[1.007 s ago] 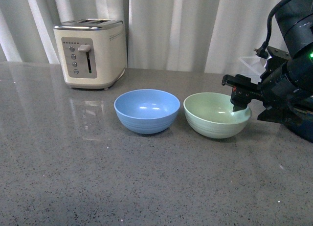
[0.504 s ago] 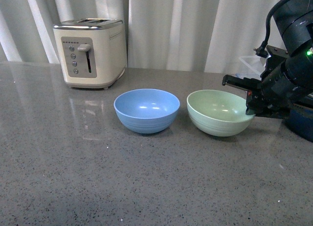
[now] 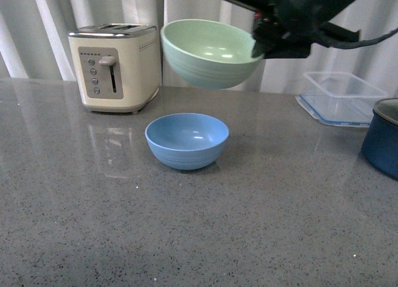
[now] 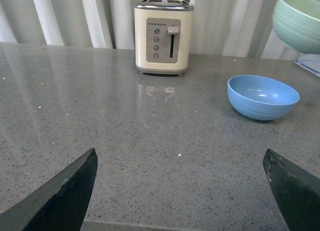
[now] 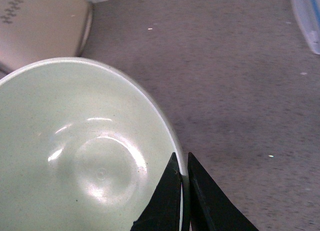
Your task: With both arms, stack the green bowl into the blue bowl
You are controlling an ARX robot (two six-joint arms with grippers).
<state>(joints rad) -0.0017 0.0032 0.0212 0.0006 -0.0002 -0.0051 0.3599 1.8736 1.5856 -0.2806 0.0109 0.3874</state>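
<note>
The pale green bowl [image 3: 211, 53] hangs in the air, tilted a little, above and slightly behind the light blue bowl [image 3: 186, 140], which sits on the grey counter. My right gripper [image 3: 258, 35] is shut on the green bowl's right rim, one jaw inside and one outside; the right wrist view shows the green bowl [image 5: 80, 156] pinched by the right gripper [image 5: 183, 163]. My left gripper [image 4: 180, 186] is open and empty, low over the counter's near edge. Its view shows the blue bowl [image 4: 263, 96] far ahead and the green bowl [image 4: 298, 22] above it.
A cream toaster [image 3: 114, 66] stands at the back left, near the lifted bowl. A clear plastic container [image 3: 339, 96] and a dark navy pot [image 3: 382, 136] are at the right. Curtains hang behind the grey counter [image 3: 124, 225].
My right gripper has lifted the green bowl off the counter and carried it up and left, from beside the blue bowl to above it.
</note>
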